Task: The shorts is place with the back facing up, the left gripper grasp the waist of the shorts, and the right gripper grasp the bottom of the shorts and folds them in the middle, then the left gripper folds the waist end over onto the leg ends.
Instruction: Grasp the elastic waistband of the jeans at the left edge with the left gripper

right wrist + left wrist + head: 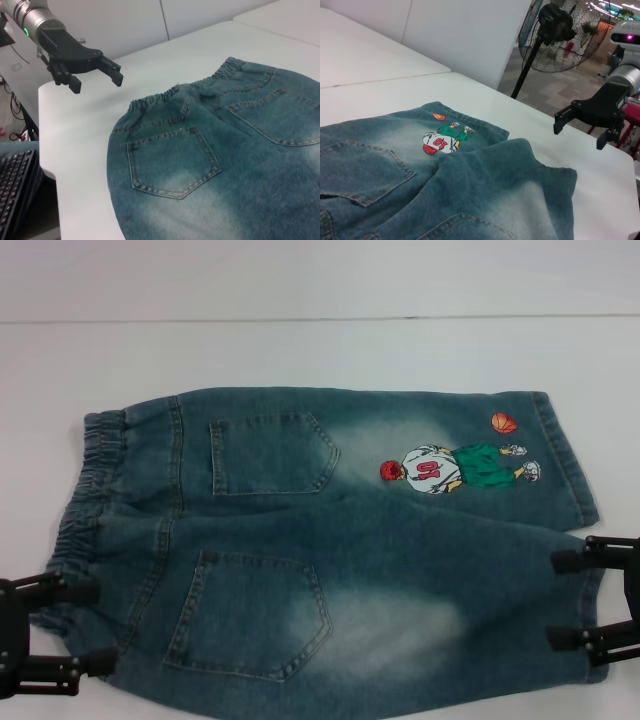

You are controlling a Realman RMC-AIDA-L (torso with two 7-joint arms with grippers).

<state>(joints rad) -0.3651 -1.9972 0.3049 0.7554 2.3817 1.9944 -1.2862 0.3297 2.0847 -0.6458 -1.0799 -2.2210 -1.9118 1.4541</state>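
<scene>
The blue denim shorts [330,540] lie flat on the white table [300,350], back pockets up. Their elastic waist [95,470] is at the left and the leg ends [570,460] at the right. A basketball cartoon [450,465] marks the far leg. My left gripper [90,627] is open at the near corner of the waist. In the right wrist view the left gripper [96,84] hovers above the table, apart from the waistband [170,92]. My right gripper [560,598] is open at the near leg's hem. In the left wrist view the right gripper [580,134] hangs beyond the leg end [555,175], holding nothing.
The table edge [615,155] runs close behind the right gripper, with a standing fan [560,35] on the floor beyond it. A keyboard [15,185] sits below the table edge [47,150] on the left gripper's side. A seam [300,319] crosses the far tabletop.
</scene>
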